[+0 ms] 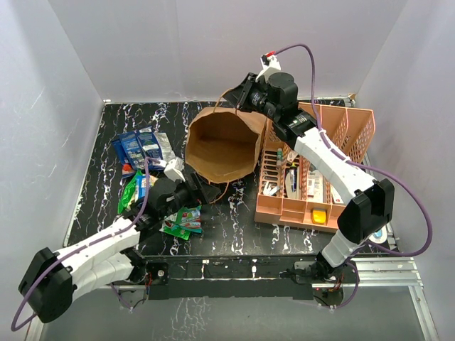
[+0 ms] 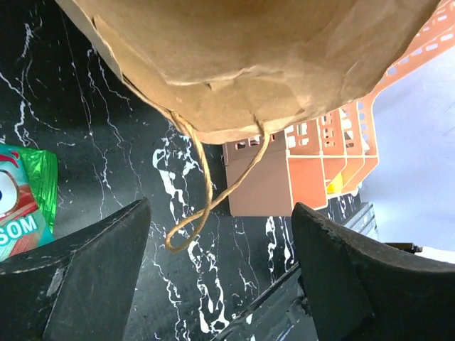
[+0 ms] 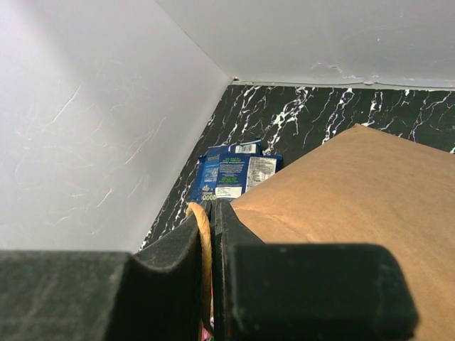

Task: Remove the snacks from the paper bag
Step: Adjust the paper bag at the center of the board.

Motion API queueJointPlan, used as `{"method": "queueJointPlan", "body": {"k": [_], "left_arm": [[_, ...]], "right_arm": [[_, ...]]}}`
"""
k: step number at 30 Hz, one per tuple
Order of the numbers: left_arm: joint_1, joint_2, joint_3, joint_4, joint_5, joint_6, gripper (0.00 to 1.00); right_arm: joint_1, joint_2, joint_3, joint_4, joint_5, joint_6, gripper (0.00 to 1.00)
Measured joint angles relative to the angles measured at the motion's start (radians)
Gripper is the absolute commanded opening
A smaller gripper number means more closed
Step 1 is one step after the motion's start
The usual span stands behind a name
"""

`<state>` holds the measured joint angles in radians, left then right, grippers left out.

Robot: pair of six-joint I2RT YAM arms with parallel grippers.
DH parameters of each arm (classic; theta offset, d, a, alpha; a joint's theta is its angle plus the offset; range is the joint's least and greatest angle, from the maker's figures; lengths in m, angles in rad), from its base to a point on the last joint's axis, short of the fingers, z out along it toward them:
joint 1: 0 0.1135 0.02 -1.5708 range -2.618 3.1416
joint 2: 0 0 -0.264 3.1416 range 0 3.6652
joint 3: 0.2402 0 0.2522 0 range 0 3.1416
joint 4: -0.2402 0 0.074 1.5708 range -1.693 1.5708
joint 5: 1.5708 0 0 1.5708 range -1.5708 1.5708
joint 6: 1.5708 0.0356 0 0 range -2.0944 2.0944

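The brown paper bag [image 1: 224, 145] is tipped with its open mouth facing up toward the camera; no snack shows inside it. My right gripper [image 1: 245, 92] is at the bag's far rim and is shut on its twisted handle [image 3: 205, 245], beside the bag's wall [image 3: 355, 192]. My left gripper [image 1: 195, 192] is open and empty, low over the table in front of the bag [image 2: 249, 57], with the other handle loop [image 2: 190, 217] hanging between its fingers [image 2: 85, 284]. Snacks lie on the table to the left: blue packets [image 1: 138, 148], a green packet [image 1: 131, 190] and a green-red packet [image 1: 183, 220].
The peach plastic basket [image 1: 313, 170] with small items stands right of the bag, touching it; it also shows in the left wrist view [image 2: 306, 170]. White walls close in the black marbled table [image 1: 234, 220]. The blue packets also show in the right wrist view [image 3: 231, 174].
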<state>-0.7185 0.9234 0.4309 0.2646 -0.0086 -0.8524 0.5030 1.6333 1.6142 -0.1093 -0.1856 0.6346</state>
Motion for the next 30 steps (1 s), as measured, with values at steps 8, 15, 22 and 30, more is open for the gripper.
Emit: {"method": "queueJointPlan", "body": {"k": [8, 15, 22, 30], "left_arm": [[0.000, 0.137, -0.010, 0.143, 0.132, -0.016, 0.29], [0.000, 0.097, 0.079, 0.012, 0.173, 0.047, 0.00], [0.001, 0.043, 0.323, -0.168, 0.127, 0.099, 0.00], [0.048, 0.203, 0.588, -0.362, 0.065, 0.139, 0.00]], "right_arm": [[-0.002, -0.003, 0.000, 0.000, 0.000, 0.001, 0.08], [-0.004, -0.015, 0.000, 0.000, 0.003, -0.004, 0.15], [-0.016, -0.027, 0.000, -0.023, 0.000, -0.074, 0.66], [-0.036, -0.077, 0.036, -0.179, 0.041, -0.216, 0.98]]}}
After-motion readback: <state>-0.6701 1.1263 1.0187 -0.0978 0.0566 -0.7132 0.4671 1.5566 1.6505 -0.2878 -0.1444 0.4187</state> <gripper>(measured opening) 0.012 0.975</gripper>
